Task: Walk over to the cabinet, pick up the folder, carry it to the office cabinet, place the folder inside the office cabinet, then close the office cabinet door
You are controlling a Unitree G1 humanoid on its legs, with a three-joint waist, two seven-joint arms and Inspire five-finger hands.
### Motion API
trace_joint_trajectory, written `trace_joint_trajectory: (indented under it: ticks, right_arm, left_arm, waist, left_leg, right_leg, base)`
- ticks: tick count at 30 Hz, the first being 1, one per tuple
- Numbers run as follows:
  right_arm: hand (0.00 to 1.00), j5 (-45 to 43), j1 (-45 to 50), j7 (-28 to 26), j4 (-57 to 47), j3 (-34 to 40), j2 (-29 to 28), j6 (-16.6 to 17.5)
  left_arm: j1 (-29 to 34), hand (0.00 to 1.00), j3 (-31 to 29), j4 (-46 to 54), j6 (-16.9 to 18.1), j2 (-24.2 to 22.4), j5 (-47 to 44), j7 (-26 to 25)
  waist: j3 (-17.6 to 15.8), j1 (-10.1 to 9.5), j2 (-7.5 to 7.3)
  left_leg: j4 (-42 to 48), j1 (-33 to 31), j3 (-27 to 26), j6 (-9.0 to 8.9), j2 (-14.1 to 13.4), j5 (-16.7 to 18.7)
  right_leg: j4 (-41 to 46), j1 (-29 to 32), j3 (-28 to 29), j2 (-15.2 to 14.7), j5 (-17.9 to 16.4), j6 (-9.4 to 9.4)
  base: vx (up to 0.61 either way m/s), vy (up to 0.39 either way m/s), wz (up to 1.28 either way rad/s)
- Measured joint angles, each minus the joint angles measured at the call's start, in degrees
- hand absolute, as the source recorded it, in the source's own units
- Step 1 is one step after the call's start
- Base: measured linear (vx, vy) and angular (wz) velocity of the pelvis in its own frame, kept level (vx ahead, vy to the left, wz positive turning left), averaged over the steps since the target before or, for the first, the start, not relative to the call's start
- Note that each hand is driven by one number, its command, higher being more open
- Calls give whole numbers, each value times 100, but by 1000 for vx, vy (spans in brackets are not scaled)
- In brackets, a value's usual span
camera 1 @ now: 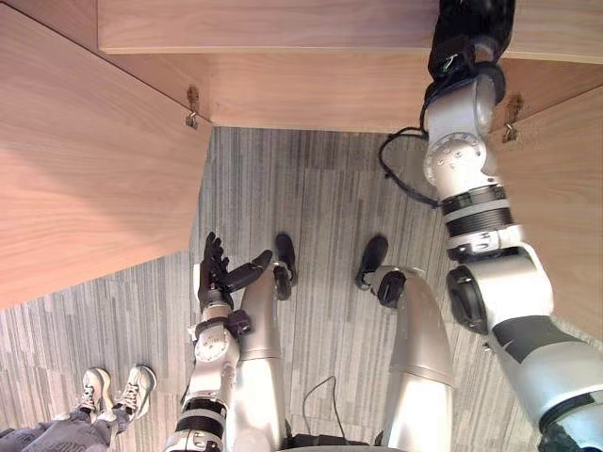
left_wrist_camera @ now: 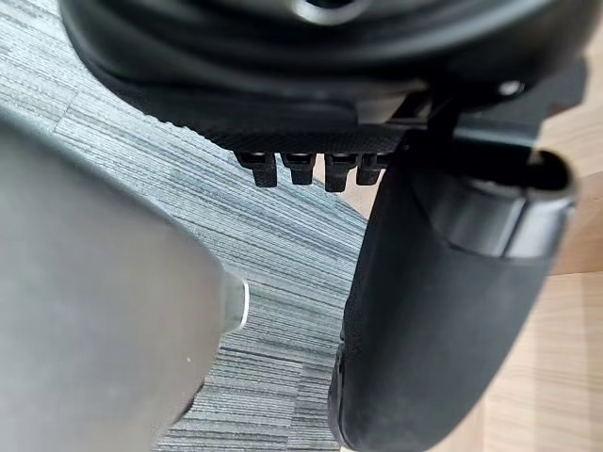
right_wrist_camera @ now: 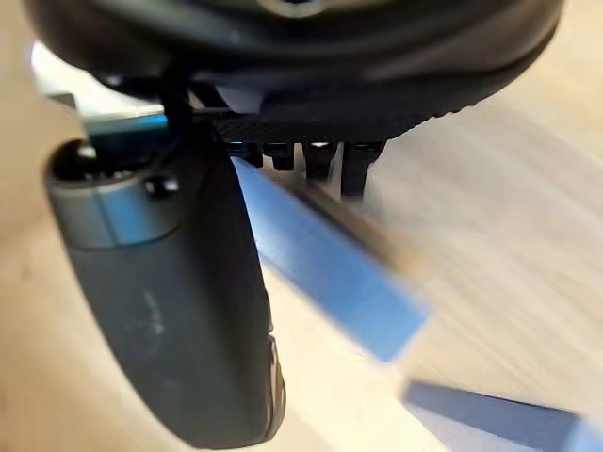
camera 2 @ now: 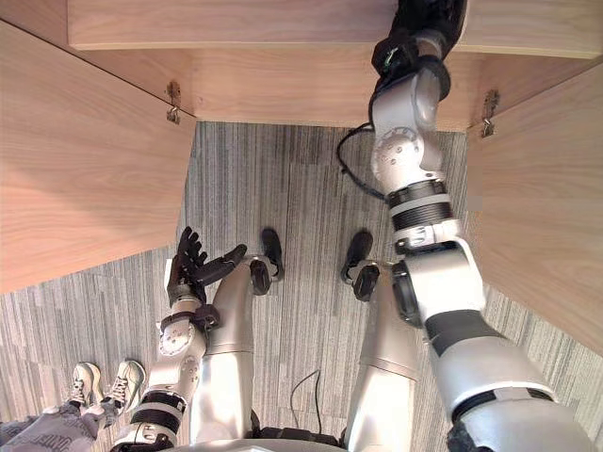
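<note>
A blue folder (right_wrist_camera: 330, 273) lies on the light wood inside the office cabinet (camera 1: 311, 94), just past my right hand's fingers (right_wrist_camera: 311, 155) and beside its thumb. My right hand (camera 1: 471, 28) reaches up into the cabinet opening, its fingers straight and not curled round the folder. A second blue edge (right_wrist_camera: 490, 419) shows lower in the right wrist view. My left hand (camera 1: 219, 268) hangs open beside my body over the carpet, holding nothing.
The cabinet's left door (camera 1: 85, 160) and right door (camera 1: 556, 198) stand swung open on either side of me, on metal hinges (camera 1: 192, 108). Grey striped carpet (camera 1: 311, 188) lies between them. A person's shoes (camera 1: 113, 391) stand at the lower left.
</note>
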State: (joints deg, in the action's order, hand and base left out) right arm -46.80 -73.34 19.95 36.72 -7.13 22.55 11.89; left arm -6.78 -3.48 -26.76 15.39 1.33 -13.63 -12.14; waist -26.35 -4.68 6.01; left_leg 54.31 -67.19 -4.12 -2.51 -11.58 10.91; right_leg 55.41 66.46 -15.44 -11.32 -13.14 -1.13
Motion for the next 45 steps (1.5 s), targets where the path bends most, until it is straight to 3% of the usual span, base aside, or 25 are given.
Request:
trace_joint_trajectory:
  ticks: [2, 9, 10, 15, 20, 25, 31, 37, 45]
  right_arm:
    - [100, 724, -69, -217, -3, -243, 257, -62]
    - [100, 2860, 307, -380, -2, -464, 651, -484]
    - [0, 3032, 358, -386, -1, -465, 651, -528]
    - [0, 4165, 476, -468, 361, -570, 786, -905]
    - [0, 4608, 487, -720, 452, -714, 1061, -898]
    - [0, 4568, 683, -1054, 555, -947, 1197, -865]
    - [0, 4183, 758, -1270, 543, -1084, 1225, -777]
    - [0, 4487, 686, -1080, 577, -1114, 1171, -825]
    - [0, 4793, -267, -451, 1271, -837, 838, -1072]
  left_arm:
    - [0, 100, 1, -25, 8, 29, 1, 2]
    - [-21, 100, 2, -285, 42, 115, 3, 75]
    - [-22, 100, 0, -305, 42, 131, 2, 83]
    - [-92, 100, 2, -518, 33, 175, 0, 102]
    - [-92, 100, 3, -551, 33, 217, -2, 140]
    - [-92, 100, 9, -583, 25, 242, -2, 268]
    - [-95, 100, 12, -599, 23, 249, -1, 348]
    - [-195, 100, 2, -728, 33, 251, -3, 329]
    - [-339, 100, -150, -723, 71, 236, -107, 188]
  waist:
    - [11, 19, -23]
    - [33, 105, -84]
    - [38, 103, -101]
    - [42, 127, -150]
    - [53, 137, -263]
    - [109, 126, -377]
    - [115, 125, -389]
    - [115, 91, -389]
    - [115, 75, -388]
  left_leg:
    - [-10, 8, 5, 50, -21, -25]
    - [-157, 223, -54, 93, -51, 1]
    - [-179, 244, -73, 93, -66, 1]
    - [-308, 432, -174, 112, -89, 12]
    - [-421, 546, -213, 120, -72, 17]
    - [-476, 635, -265, 164, -58, 65]
    - [-475, 637, -298, 192, -38, 102]
    - [-476, 632, -327, 191, -41, 116]
    - [-489, 369, -288, 212, -34, 90]
  right_leg:
    - [-52, -17, -5, 28, 76, -123]
    - [-319, -255, 10, 113, 151, -122]
    - [-357, -270, 20, 130, 158, -108]
    - [-540, -452, 30, 162, 218, -126]
    - [-642, -552, 33, 158, 232, -136]
    - [-707, -648, 38, 138, 229, -133]
    - [-740, -657, 57, 122, 233, -125]
    - [-749, -629, 81, 125, 235, -121]
    - [-751, -367, 84, 136, 263, -89]
  base:
    - [-1, 18, -4]
    - [-11, 11, -4]
    - [-49, 13, -13]
    - [-48, 12, -5]
    - [-7, 1, 0]
    - [0, 0, 0]
    - [0, 0, 0]
    - [-32, -9, -2]
    - [-19, -4, -1]
